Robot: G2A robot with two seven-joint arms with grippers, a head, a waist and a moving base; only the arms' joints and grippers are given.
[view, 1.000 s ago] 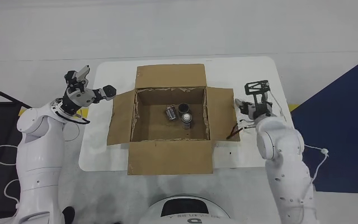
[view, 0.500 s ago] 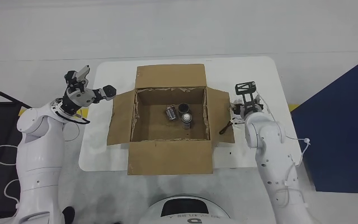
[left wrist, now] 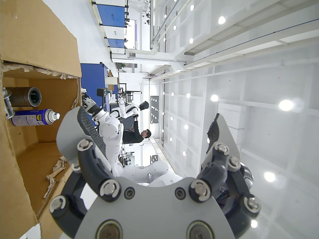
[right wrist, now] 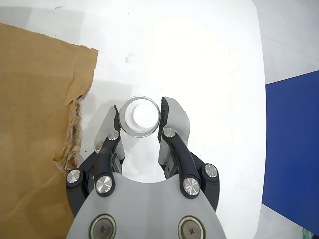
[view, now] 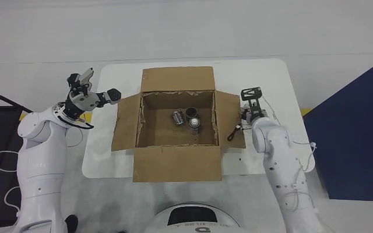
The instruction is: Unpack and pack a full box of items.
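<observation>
Right gripper [right wrist: 139,105] closing on clear glass [right wrist: 139,125] between its pads, box flap [right wrist: 37,95] beside it; left gripper [left wrist: 149,115] released.

White tabletop [view: 265,73] with rounded corners on a pale grey floor [view: 175,29], dark blue patch [view: 344,140] off past its right edge. Round ceiling lights [left wrist: 285,105] and blue partitions [left wrist: 112,16] further back in the hall.
</observation>
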